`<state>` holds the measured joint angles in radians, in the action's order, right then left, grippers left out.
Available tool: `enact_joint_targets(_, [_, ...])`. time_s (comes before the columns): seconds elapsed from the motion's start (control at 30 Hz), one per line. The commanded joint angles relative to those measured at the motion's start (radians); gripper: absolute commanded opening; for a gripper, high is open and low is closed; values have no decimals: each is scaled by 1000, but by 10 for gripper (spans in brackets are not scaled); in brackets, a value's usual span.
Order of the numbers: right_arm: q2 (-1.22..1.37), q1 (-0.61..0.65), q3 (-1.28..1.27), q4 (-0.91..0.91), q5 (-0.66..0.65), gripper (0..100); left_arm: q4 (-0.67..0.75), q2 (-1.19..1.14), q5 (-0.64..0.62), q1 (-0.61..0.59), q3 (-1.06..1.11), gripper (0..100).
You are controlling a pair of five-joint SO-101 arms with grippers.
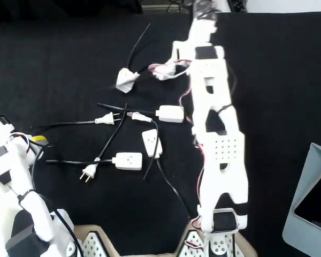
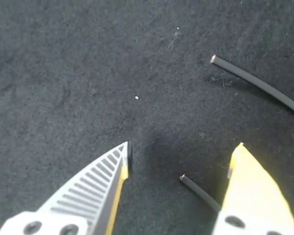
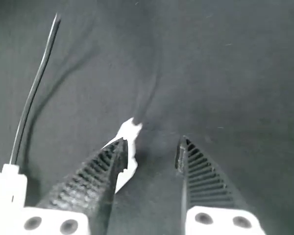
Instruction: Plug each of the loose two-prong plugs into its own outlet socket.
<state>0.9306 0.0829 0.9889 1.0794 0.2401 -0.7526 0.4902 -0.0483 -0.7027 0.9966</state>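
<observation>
My right gripper (image 3: pixel 152 147) is open just above the black cloth at the far side of the table. A small white plug (image 3: pixel 129 132) lies against one fingertip, outside the gap. In the high view that white plug (image 1: pixel 125 79) lies beside the right arm (image 1: pixel 211 107). Two loose two-prong plugs (image 1: pixel 107 119) (image 1: pixel 87 174) lie mid-table with black cords. Three white outlet blocks (image 1: pixel 170 113) (image 1: pixel 151 142) (image 1: pixel 127 160) lie nearby. Another plug (image 1: pixel 136 115) lies right by the first block. My left gripper (image 2: pixel 183 147) is open over bare cloth at the near left, holding nothing.
Two cut cord ends (image 2: pixel 213 58) (image 2: pixel 182 177) lie near the left gripper's fingers. A long black cord (image 3: pixel 34 88) runs to a white block (image 3: pixel 5 183) beside the right gripper. A grey box (image 1: pixel 310 198) stands at the right edge. Cords cross in the middle of the table.
</observation>
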Motion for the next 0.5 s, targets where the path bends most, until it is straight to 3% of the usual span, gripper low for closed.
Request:
enact_joint_targets(0.0, [-15, -26, 179, 124, 32, 190, 17, 28, -2, -5, -7, 321])
enact_joint_targets(0.13, [-16, -5, 343, 315, 34, 255, 17, 28, -2, -5, -7, 321])
enact_joint_targets(0.37, [-12, 89, 647, 655, 25, 243, 17, 28, -2, -5, -7, 321])
enact_joint_targets(0.47, [-13, 120, 680, 687, 25, 194, 17, 28, 0, -5, -7, 321])
